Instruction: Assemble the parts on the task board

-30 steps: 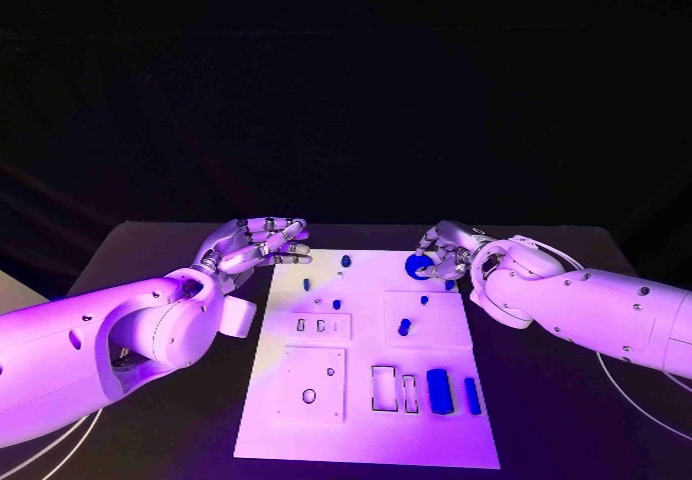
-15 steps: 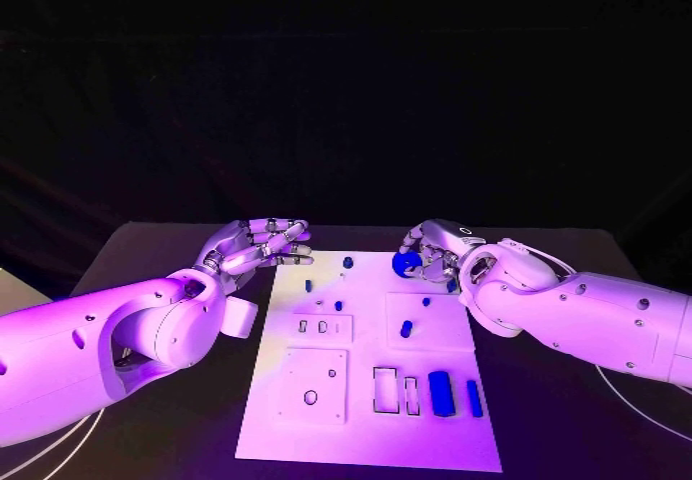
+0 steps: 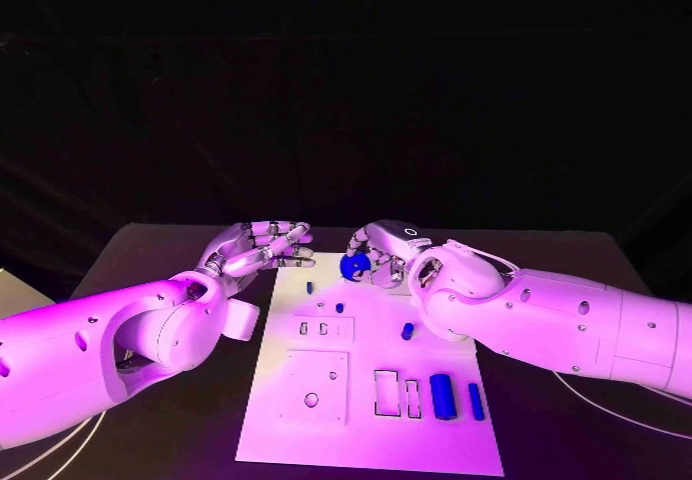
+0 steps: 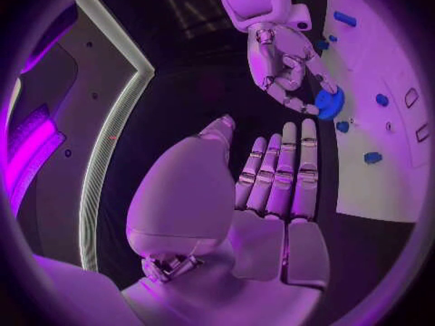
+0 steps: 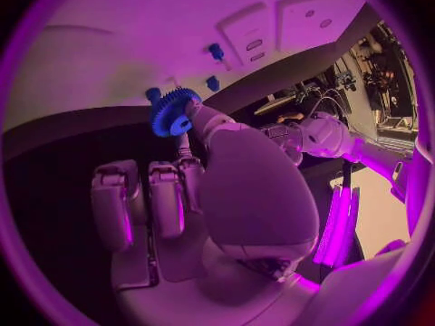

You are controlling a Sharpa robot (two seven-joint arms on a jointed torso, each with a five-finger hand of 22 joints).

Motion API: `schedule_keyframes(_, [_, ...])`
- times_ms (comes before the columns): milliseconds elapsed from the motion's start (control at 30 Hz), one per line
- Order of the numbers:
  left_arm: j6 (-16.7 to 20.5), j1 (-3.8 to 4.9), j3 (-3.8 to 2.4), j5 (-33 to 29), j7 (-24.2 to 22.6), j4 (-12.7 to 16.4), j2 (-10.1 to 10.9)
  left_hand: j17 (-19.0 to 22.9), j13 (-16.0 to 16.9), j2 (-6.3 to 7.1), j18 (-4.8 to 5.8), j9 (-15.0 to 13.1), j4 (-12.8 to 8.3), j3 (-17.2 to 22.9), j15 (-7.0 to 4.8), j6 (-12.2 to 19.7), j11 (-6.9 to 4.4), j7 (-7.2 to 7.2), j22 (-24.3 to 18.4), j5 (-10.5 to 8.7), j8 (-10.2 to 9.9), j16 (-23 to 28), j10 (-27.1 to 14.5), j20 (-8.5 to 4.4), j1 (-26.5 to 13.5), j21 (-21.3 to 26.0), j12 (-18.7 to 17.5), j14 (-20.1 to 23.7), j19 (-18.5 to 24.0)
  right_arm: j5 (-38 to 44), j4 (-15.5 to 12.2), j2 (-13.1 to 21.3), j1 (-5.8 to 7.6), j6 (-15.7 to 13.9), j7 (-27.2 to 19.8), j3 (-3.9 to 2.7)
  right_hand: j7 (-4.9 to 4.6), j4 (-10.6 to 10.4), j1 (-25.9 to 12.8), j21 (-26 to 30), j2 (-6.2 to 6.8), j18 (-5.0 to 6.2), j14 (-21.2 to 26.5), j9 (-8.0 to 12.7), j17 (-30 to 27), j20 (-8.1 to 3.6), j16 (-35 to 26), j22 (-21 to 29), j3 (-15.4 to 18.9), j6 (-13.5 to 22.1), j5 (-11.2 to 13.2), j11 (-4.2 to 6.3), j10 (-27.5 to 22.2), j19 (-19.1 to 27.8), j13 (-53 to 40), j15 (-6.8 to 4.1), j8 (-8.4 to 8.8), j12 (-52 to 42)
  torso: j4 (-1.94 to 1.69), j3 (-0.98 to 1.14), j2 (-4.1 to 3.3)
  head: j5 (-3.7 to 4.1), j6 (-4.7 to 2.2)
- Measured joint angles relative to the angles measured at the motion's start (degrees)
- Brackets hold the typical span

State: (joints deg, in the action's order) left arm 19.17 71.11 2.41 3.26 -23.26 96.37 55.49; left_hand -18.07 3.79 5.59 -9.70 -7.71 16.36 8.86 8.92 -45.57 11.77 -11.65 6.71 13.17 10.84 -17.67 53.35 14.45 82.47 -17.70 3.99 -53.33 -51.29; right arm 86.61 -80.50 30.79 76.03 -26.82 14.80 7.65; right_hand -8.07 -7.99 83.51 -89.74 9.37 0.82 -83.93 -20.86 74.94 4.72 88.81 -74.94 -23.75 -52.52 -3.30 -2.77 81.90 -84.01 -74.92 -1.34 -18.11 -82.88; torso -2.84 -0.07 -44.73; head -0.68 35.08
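Observation:
My right hand (image 3: 381,254) pinches a blue gear (image 3: 355,266) just above the far end of the white task board (image 3: 369,430), near its middle. The right wrist view shows the gear (image 5: 172,112) held at the fingertips of that hand (image 5: 213,188), over the board's edge (image 5: 109,43). In the left wrist view the gear (image 4: 328,103) hangs under the right hand (image 4: 286,61). My left hand (image 3: 261,244) hovers open beside the board's far left corner, its fingers (image 4: 276,174) straight and holding nothing.
Small blue pegs (image 3: 309,286) (image 3: 338,306) (image 3: 408,330) stand on the board's far half. Two blue blocks (image 3: 443,395) (image 3: 475,400) lie at its near right, beside empty rectangular slots (image 3: 385,390). Raised white plates (image 3: 313,385) with holes sit at its near left.
My right hand has carried the blue gear leftward along the board's far end, from its right side toward the middle. The left hand has stayed in place.

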Motion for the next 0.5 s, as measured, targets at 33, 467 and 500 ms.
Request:
schedule_keyframes(33, [0.0, 0.0, 0.0, 0.0, 0.0, 0.0, 0.0, 0.0, 0.0, 0.0, 0.0, 0.0, 0.0, 0.0, 0.0, 0.0, 0.0, 0.0, 0.0, 0.0, 0.0, 0.0, 0.0, 0.0, 0.0, 0.0, 0.0, 0.0, 0.0, 0.2, 0.5, -0.6, -0.15, 0.0, 0.0, 0.02, 0.0, 0.0, -0.1, 0.0, 0.07, 0.0, 0.0, 0.0, 0.0, 0.0, 0.0, 0.0, 0.0, 0.0, 0.0, 0.0, 0.0, 0.0, 0.0, 0.0, 0.0, 0.0, 0.0, 0.01, -0.02, 0.0, -0.01])
schedule_keyframes(467, [0.0, 0.0, 0.0, -0.1, 0.0, 0.1, -0.1, -0.1, 0.0, 0.0, 0.0, 0.0, 0.0, 0.0, 0.0, 0.0, 0.0, 0.0, 0.0, 0.0, 0.0, 0.0, 0.0, 0.0, 0.0, 0.0, 0.0, 0.0, 0.0, 1.1, 6.0, -6.0, -1.52, 0.4, 0.0, 0.38, 0.01, 0.2, -0.7, 0.0, 0.67, 0.0, 0.0, 0.0, 0.0, 0.0, 0.0, 0.0, -0.9, 0.0, 0.1, 0.0, 0.0, 0.0, 0.0, 0.0, -0.09, 0.2, 0.0, 0.05, -0.08, -0.36, 0.19])
schedule_keyframes(500, [0.0, 0.0, -0.01, -0.1, 0.0, 0.0, -0.1, -0.1, 0.0, 0.0, 0.0, 0.0, 0.0, 0.0, 0.0, 0.0, 0.0, 0.0, 0.0, 0.0, 0.0, 0.0, 0.0, 0.0, 0.0, 0.0, 0.0, 0.0, 0.0, 1.1, 6.3, -6.2, -1.57, 0.5, 0.0, 0.42, 0.01, 0.1, -0.7, 0.0, 0.66, 0.0, 0.0, 0.1, 0.0, 0.0, 0.0, 0.0, -1.0, 0.0, 0.1, 0.0, 0.0, 0.0, 0.0, 0.0, -0.09, 0.2, 0.01, 0.05, -0.08, -0.4, 0.19])
